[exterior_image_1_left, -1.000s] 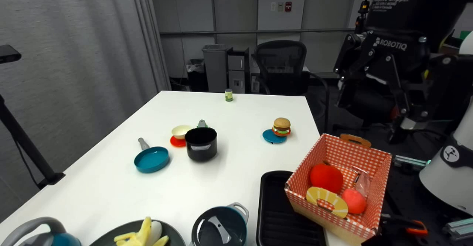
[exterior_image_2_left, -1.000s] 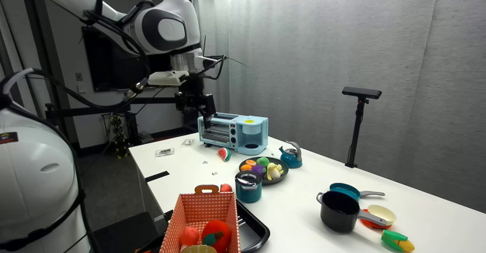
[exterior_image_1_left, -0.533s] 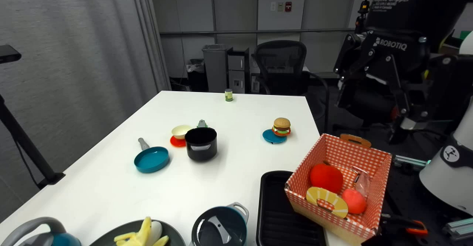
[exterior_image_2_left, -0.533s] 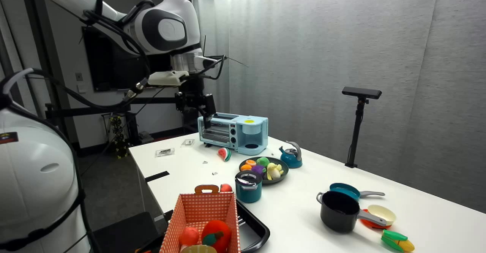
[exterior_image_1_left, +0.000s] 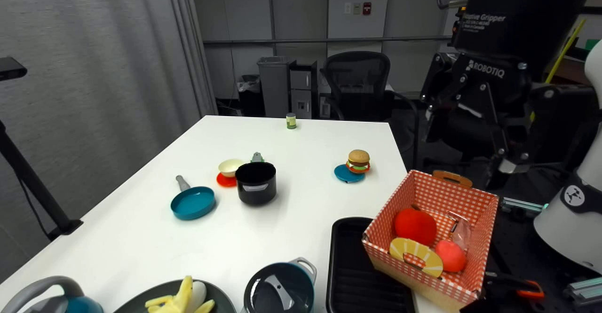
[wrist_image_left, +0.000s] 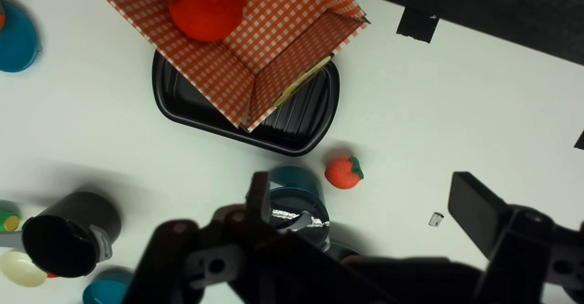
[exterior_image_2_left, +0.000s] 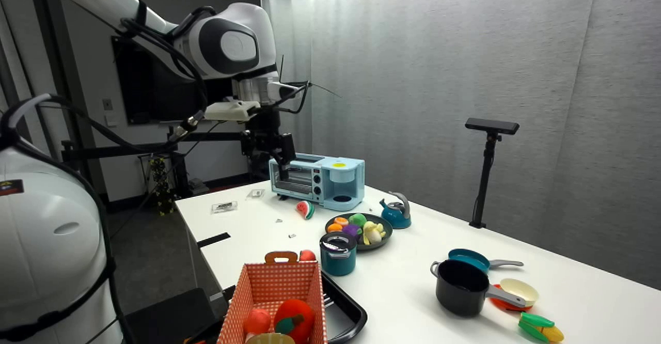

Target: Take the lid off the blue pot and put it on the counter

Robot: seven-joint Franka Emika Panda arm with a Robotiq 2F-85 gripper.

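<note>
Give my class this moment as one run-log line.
claw: open, empty | lid: on blue pot | blue pot: upright on counter | removal: pending

Teal-blue pot, grey-handled lid, white counter, red-and-white checked basket, black tray

The tool hangs wide-spread above the tabletop, partly hiding the blue pot and the lid on it. A tomato lies just beside the pot; a checkered basket overlaps a black tray.
</note>
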